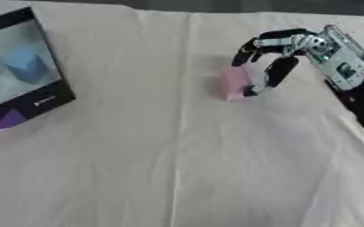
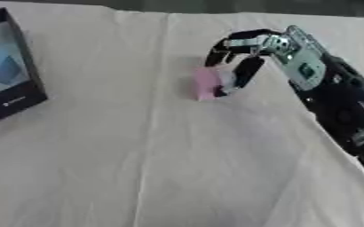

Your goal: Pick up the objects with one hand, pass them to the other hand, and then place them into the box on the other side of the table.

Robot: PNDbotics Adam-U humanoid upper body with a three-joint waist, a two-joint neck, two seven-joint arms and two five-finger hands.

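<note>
Around pink block (image 1: 235,83), curled robot hand (image 1: 290,48)

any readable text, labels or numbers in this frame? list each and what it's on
None readable.
Small pale mark on the black rim of the black-framed box: too blurred to read.
Pale green panel on the back of the right hand: dark marks, no legible characters.
Pink block: no print visible.

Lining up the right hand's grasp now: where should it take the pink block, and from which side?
Pinch the pink block across its narrow faces, coming from above and its right, where the right hand already curls over it. It stands upright on the cloth, so its top is free.
</note>
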